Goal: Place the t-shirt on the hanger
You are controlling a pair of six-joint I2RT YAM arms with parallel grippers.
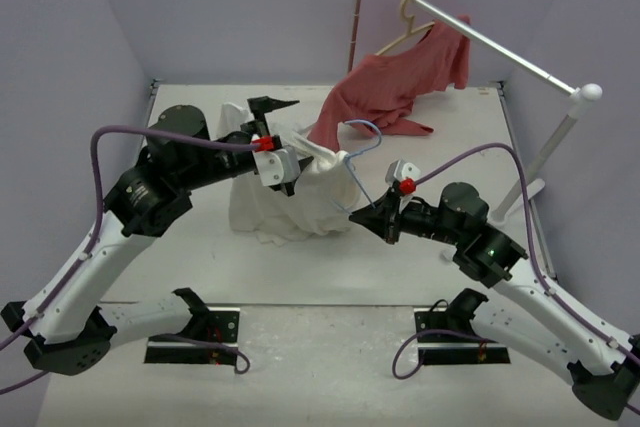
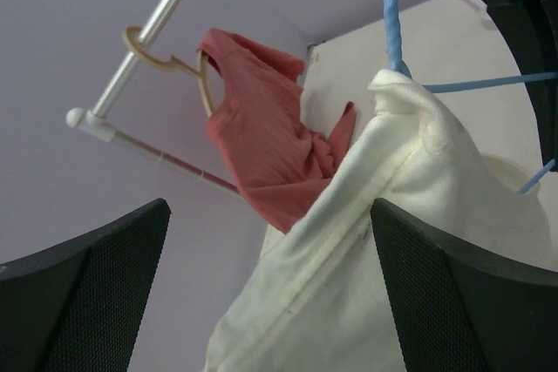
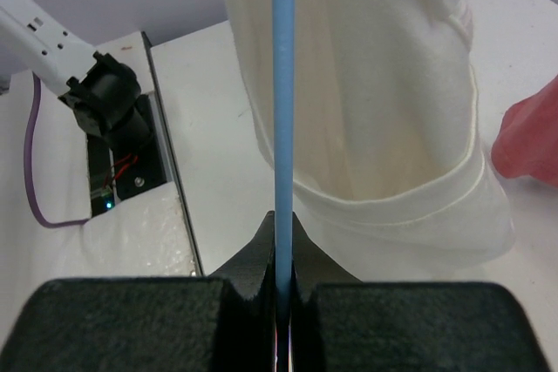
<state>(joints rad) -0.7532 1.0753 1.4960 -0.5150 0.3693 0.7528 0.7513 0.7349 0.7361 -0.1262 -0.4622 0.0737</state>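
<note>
The cream-white t-shirt [image 1: 300, 197] hangs bunched from the light-blue wire hanger [image 1: 362, 152] above the table's middle. Its collar is draped over one hanger arm in the left wrist view [image 2: 375, 241]. The hanger's blue wires [image 2: 392, 23] rise from the collar. My left gripper [image 1: 296, 147] is open, its fingers [image 2: 462, 302] wide apart on either side of the shirt's shoulder seam without clamping it. My right gripper [image 1: 366, 215] is shut on the hanger's wire [image 3: 283, 84] and holds it up, with the shirt [image 3: 375, 111] hanging just beyond the gripper [image 3: 283, 280].
A salmon-red shirt [image 1: 400, 87] hangs on a beige hanger [image 1: 410, 17] from the white rail [image 1: 480, 37] at the back right, its lower part lying on the table. The rail's post [image 1: 545, 162] stands at the right. Black base plates [image 1: 195, 337] lie at the near edge.
</note>
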